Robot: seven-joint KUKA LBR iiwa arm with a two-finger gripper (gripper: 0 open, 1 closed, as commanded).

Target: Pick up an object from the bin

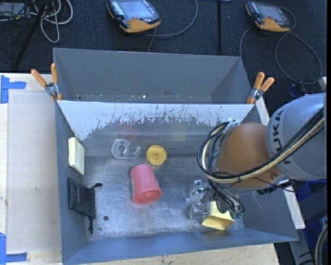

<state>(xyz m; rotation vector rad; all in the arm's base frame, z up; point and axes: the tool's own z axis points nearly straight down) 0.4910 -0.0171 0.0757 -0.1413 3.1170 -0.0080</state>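
Note:
My gripper (197,203) is down in the bin's front right part, below the orange cover on the wrist. A pale yellow wedge-shaped thing (216,221) with a bit of green at its edge lies right beside the gripper, to its lower right, touching or nearly touching it. I cannot tell whether the gripper has hold of it. A pink ribbed cup (144,184) lies on its side to the left of the gripper, with a gap between them.
A round yellow thing (156,155) and a clear plastic piece (123,148) lie behind the cup. A pale yellow block (76,155) leans on the left wall, with a black angular thing (81,198) in front of it. The arm covers the bin's right side.

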